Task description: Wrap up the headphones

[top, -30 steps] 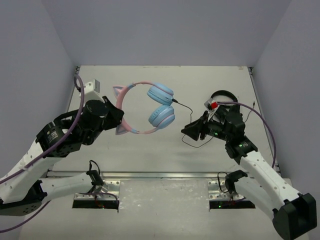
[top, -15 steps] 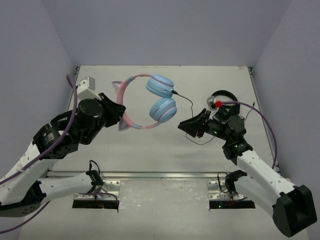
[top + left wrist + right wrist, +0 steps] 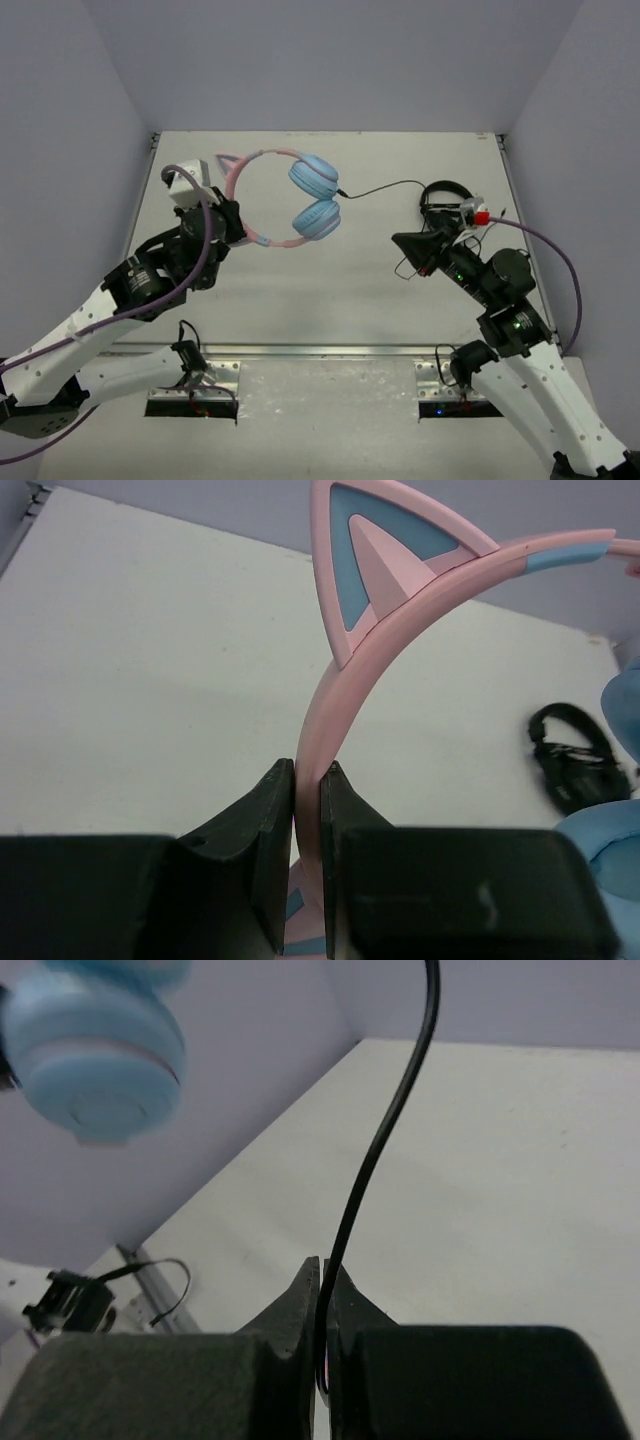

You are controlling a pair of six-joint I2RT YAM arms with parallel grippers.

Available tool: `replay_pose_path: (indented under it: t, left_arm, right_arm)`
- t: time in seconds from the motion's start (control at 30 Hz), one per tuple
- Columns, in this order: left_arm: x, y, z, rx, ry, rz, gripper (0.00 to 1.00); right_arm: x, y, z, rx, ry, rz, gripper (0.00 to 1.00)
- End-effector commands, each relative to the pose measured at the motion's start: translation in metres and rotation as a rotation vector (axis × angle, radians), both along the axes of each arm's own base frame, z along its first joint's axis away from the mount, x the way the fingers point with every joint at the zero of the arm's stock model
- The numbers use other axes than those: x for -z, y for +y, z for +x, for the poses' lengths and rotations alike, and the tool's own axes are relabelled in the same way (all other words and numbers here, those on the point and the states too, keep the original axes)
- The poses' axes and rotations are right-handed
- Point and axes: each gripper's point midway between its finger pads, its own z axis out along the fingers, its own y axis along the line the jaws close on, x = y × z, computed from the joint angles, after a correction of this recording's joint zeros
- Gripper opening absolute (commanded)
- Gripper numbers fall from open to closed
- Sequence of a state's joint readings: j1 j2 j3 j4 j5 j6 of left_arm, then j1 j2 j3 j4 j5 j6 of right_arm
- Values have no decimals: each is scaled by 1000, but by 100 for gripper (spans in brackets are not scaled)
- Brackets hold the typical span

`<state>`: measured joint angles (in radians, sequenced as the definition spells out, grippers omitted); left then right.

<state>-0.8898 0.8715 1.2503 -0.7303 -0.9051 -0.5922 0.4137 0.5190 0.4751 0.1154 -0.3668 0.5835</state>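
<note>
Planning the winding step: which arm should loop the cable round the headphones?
Likely right: the right pincer is shut on the cable, free to sweep; the left pincer is clamping the headband, holding the headphones up.

The headphones point(image 3: 316, 218) hang clear of the surface point(image 3: 350, 290), toward its far left corner. The pink headband point(image 3: 330, 730) is pinched in the left tool point(image 3: 308, 780), one pink-and-blue cat ear point(image 3: 385, 550) standing up. The two light blue earcups point(image 3: 314, 177) sit close together. The thin black cable point(image 3: 385, 1130) runs right from them, nipped in the right tool point(image 3: 322, 1280).
</note>
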Motion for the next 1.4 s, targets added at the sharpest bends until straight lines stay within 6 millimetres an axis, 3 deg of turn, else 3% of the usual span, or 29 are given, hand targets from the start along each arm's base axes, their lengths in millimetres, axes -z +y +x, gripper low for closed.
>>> replay_pose_path:
  t: [0.0, 0.03, 0.07, 0.1, 0.13, 0.2, 0.27, 0.37, 0.5, 0.77, 0.8, 0.9, 1.07, 1.23, 1.37]
  left_arm:
    - [-12, -6, 12, 57, -117, 155, 0]
    - [7, -15, 14, 111, -101, 216, 0]
    - [7, -30, 12, 215, -136, 241, 0]
    - [13, -38, 11, 270, -149, 264, 0]
    - [34, -48, 10, 333, -137, 302, 1]
    - [47, -75, 4, 494, -143, 323, 0]
    - [68, -106, -5, 680, -98, 363, 0]
    - [90, -136, -15, 861, -22, 394, 0]
    - [109, -161, -29, 1022, 35, 391, 0]
    - [105, -187, -53, 1213, 51, 349, 0]
    - [98, -189, -53, 1223, 42, 348, 0]
    - [109, -199, -54, 1280, 110, 374, 0]
    - [117, -203, -67, 1347, 144, 381, 0]
    - [87, -198, -66, 1309, 45, 360, 0]
    - [45, -191, -70, 1266, -103, 296, 0]
  right_arm:
    - [-28, -48, 10, 259, -33, -150, 1]
    - [-36, -51, 9, 267, -41, -167, 1]
    - [-52, -55, 4, 265, -64, -194, 1]
    - [-57, -54, 2, 255, -64, -210, 1]
    - [-57, -51, 4, 237, -50, -232, 2]
    - [-69, -42, -5, 150, -54, -271, 3]
    - [-65, -31, -6, 67, -11, -329, 3]
    - [-53, -15, -12, -68, 33, -382, 1]
    - [-42, -9, -14, -120, 61, -399, 1]
    - [-19, 14, -16, -264, 62, -385, 4]
    - [-16, 15, -11, -259, 71, -399, 4]
    - [-11, 22, -4, -272, 85, -438, 2]
    - [-7, 18, 21, -172, 65, -461, 1]
    - [14, 10, 37, -96, 134, -514, 1]
    - [30, 1, 43, -31, 158, -531, 1]
